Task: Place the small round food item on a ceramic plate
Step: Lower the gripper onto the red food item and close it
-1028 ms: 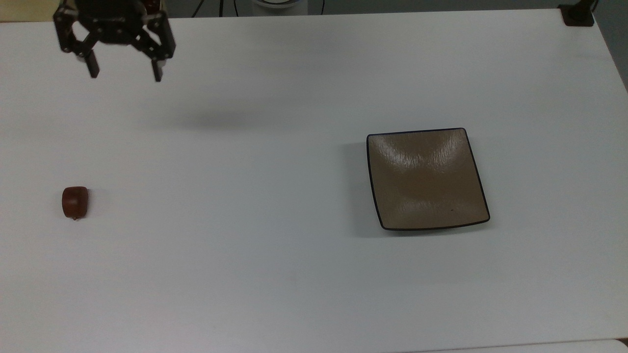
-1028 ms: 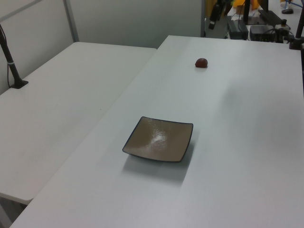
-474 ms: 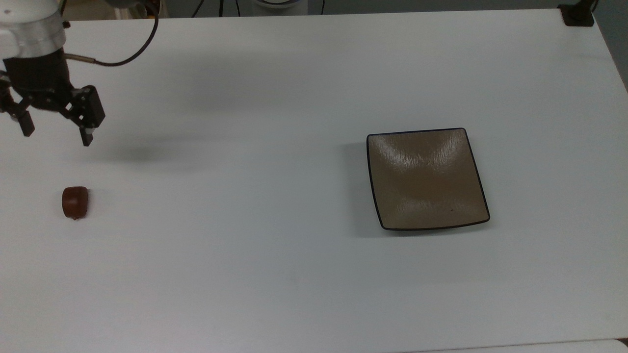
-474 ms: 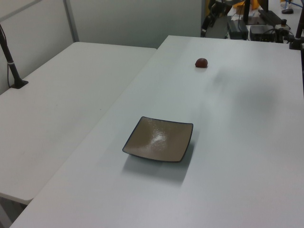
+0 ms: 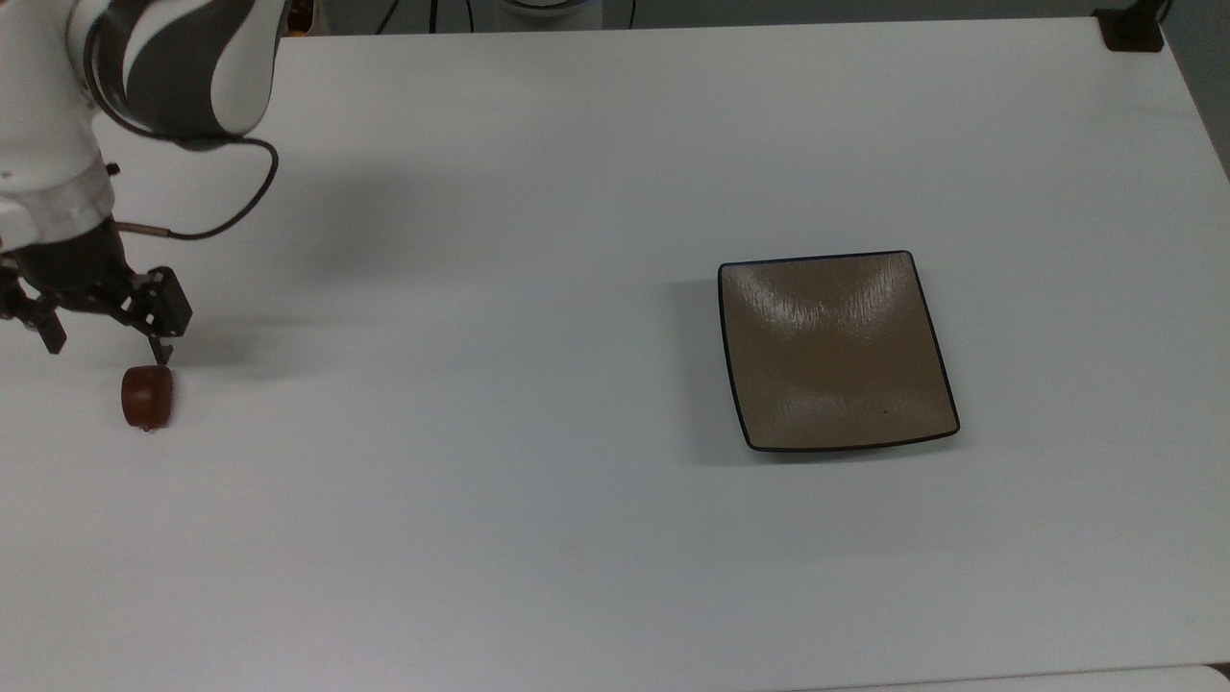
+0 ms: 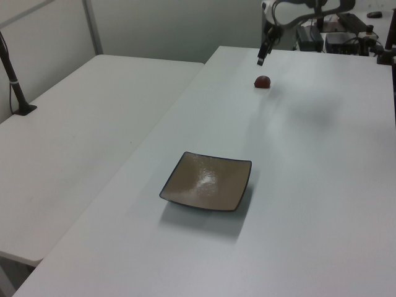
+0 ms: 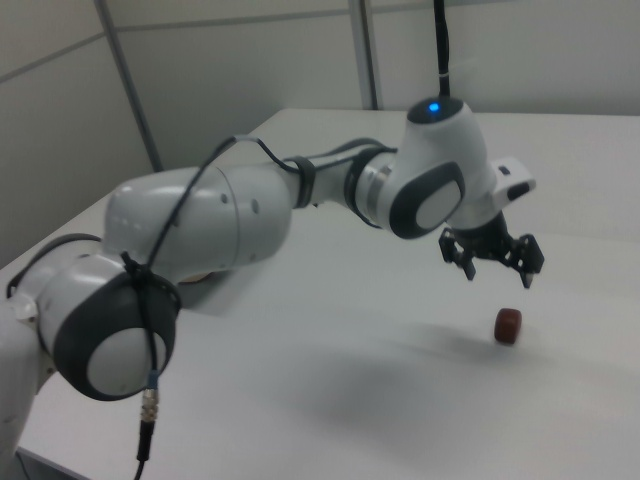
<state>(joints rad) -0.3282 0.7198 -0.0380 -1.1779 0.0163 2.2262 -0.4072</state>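
White tabletop (image 5: 577, 538) spreads bare and unmarked around everything, with no writing readable on any object. Near the top view's left edge the small round food item (image 5: 147, 396) lies on the table, well apart from the square brown plate (image 5: 838, 351) toward the top view's right, nothing standing between them. The arm's gripper (image 5: 106, 348) hangs just above and beside the food item with its two fingers spread apart and holding nothing, a black cable (image 5: 231, 207) looping from its wrist; a second white table (image 6: 80, 148) adjoins in the left view.
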